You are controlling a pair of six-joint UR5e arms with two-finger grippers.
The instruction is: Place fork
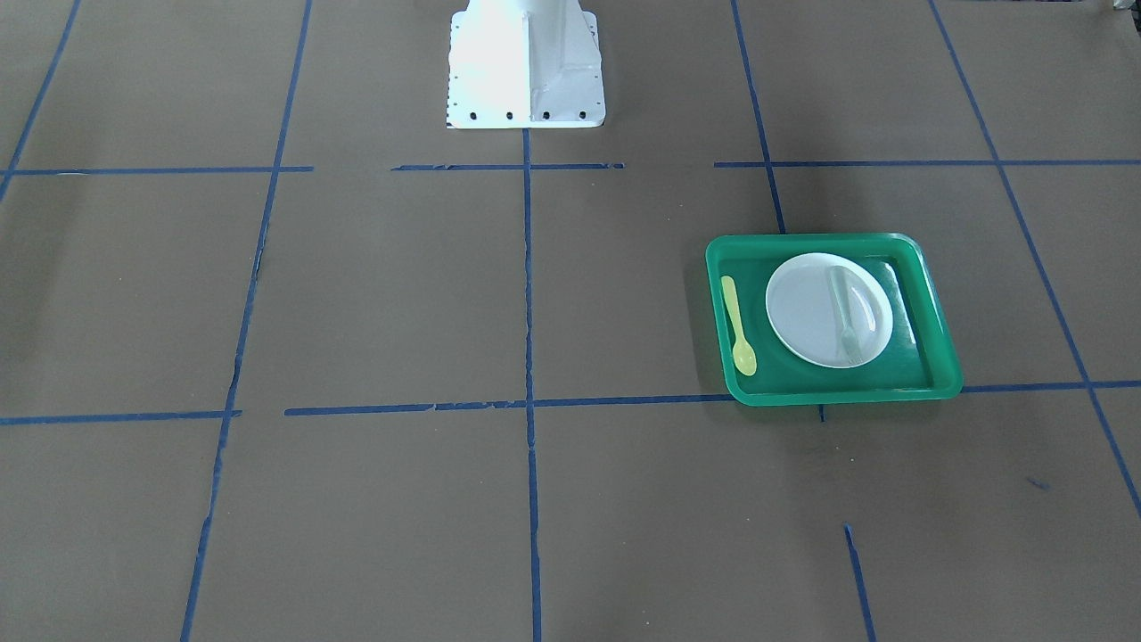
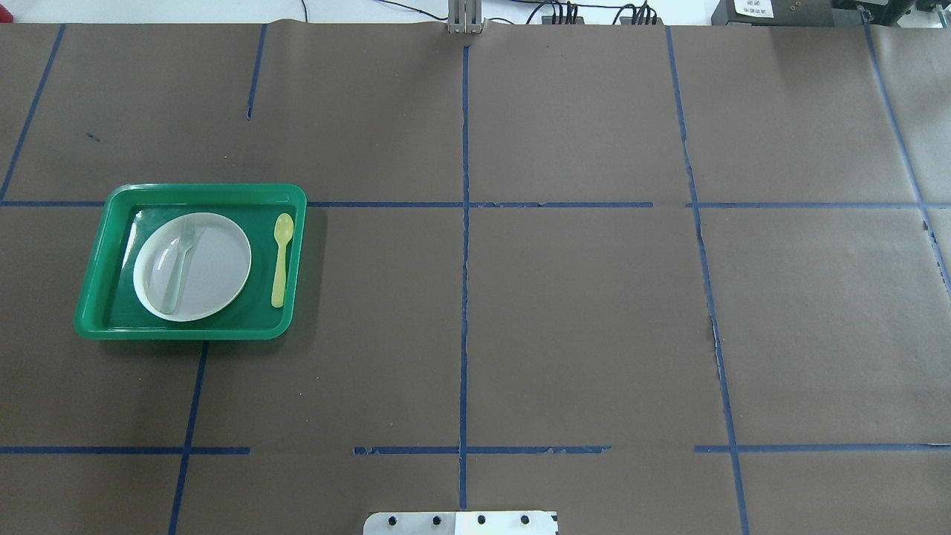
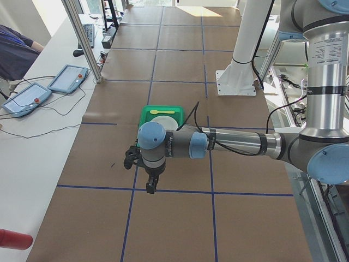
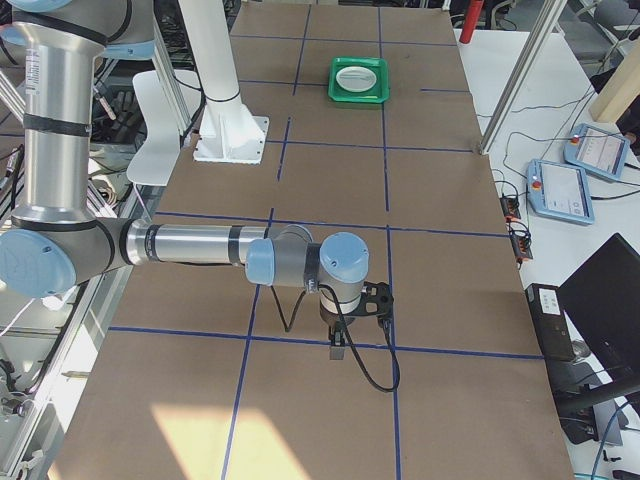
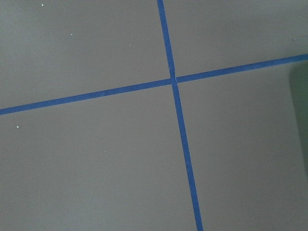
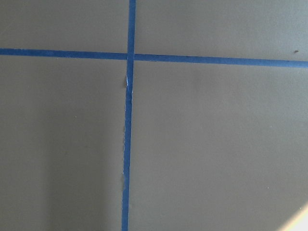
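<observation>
Tray (image 2: pixel 200 189) is bordered all round by table (image 2: pixel 594 334). Fork (image 2: pixel 178 264) is laid lengthwise on the plate (image 2: pixel 219 267), tines pointed away from the robot. Left gripper (image 3: pixel 150 187), right gripper (image 4: pixel 338 350): opening cannot be told.

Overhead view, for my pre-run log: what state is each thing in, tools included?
green tray: flat on the table.
plate: right way up in the green tray.
fork: lying on the plate, ungripped.
yellow spoon: lying in the green tray beside the plate.
left tool: over the table, open or shut unclear.
right tool: over the table, open or shut unclear.
</observation>
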